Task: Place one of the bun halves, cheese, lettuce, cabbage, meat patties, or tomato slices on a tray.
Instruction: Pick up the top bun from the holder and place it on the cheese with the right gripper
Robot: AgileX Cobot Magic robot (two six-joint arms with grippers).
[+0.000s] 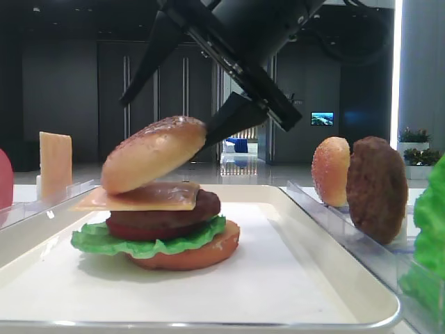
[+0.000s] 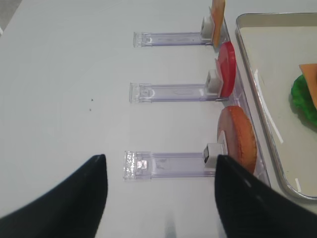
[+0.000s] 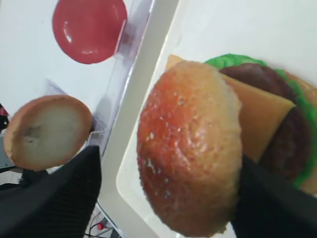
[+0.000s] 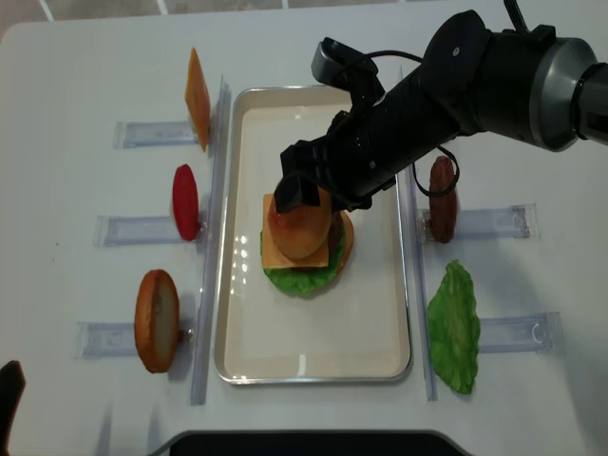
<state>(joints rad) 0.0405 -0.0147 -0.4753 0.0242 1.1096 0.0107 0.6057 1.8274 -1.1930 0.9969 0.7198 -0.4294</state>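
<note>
A seeded bun half (image 1: 154,153) lies tilted on top of a stack on the white tray (image 1: 334,229). Under it are a cheese slice (image 1: 160,198), a dark meat patty (image 1: 174,216), green lettuce (image 1: 104,240) and a lower bun half (image 1: 201,254). My right gripper (image 3: 169,158) straddles the top bun with its jaws open. One finger touches the bun's edge and the other stands clear of it. My left gripper (image 2: 161,158) hovers open over the table beside a clear rack (image 2: 168,164), with nothing between its fingers.
Clear racks left of the tray (image 4: 313,332) hold a cheese slice (image 4: 197,95), a tomato slice (image 4: 185,201) and a bun half (image 4: 157,320). Right of it stand a meat patty (image 4: 442,198) and a lettuce leaf (image 4: 454,328).
</note>
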